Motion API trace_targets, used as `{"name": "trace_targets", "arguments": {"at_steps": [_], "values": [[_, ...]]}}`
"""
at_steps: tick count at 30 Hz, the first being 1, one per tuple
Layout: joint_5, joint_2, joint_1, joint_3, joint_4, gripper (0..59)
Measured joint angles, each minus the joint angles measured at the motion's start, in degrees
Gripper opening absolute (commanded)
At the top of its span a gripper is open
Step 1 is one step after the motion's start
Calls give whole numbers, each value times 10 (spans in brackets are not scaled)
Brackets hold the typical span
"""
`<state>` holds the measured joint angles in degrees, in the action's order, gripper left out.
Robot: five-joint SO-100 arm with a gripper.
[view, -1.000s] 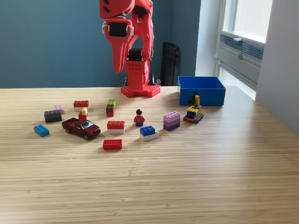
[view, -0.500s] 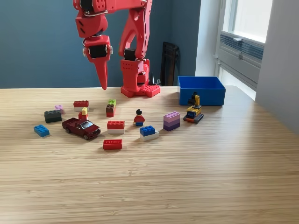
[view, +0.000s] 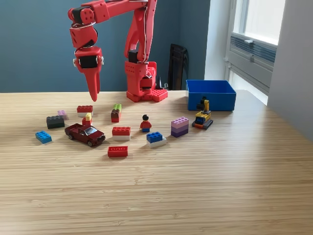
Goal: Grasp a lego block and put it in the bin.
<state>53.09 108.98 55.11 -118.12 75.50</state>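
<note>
Claw (view: 93,94) swung leftward, above red block (view: 84,109), jaws apart

A dark red toy car (view: 85,134) sat on the wooden bench (view: 195,186). A little toy man (view: 145,124) stood near the middle. A small yellow digger (view: 202,117) sat further to the exterior view's right.
</note>
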Motion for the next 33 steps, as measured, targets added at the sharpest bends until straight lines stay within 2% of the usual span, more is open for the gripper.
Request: {"name": "trace_targets", "arguments": {"at_steps": [9,14,22,25,33], "values": [[69,0,83,-59,-113,322],[72,-4,88,-93,-170,322],[47,-47,67,-99,-207,319],[32,-66,54,-99,-208,295],[-18,-110,36,-63,-208,171]]}}
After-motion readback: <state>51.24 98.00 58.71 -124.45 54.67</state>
